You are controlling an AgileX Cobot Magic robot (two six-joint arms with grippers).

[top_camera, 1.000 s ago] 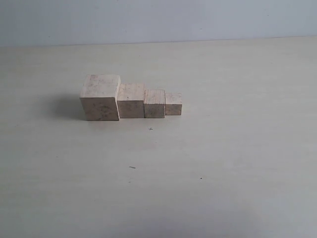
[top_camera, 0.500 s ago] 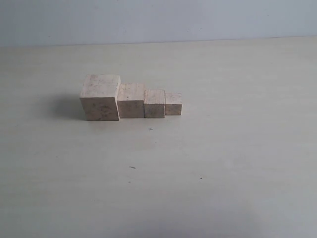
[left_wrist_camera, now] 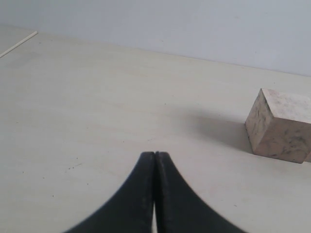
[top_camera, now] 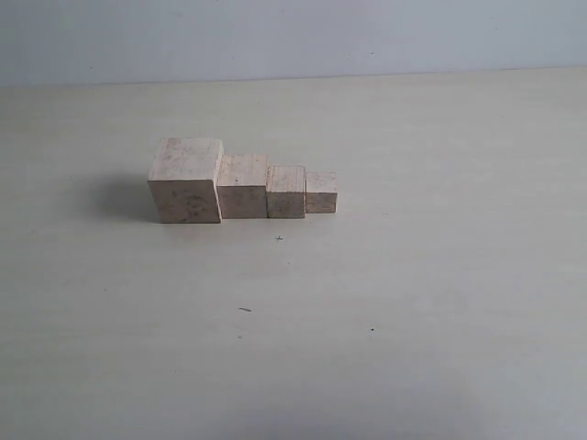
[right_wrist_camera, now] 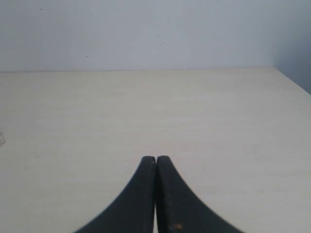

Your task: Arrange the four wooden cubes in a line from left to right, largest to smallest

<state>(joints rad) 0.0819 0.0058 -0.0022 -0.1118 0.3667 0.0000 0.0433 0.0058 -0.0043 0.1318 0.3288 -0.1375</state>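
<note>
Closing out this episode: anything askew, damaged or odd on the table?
Nothing stands out. All four sit upright in one close row: largest cube at left, then second cube, third cube, smallest cube at right. The left end effector and right end effector are shut, holding nothing.

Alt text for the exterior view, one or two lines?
Four pale wooden cubes stand in a close row on a light table, stepping down from the largest cube at left to the smallest cube at right.

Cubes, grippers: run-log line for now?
four wooden cubes: row, largest left, smallest right | left gripper: shut, empty | right gripper: shut, empty
</note>
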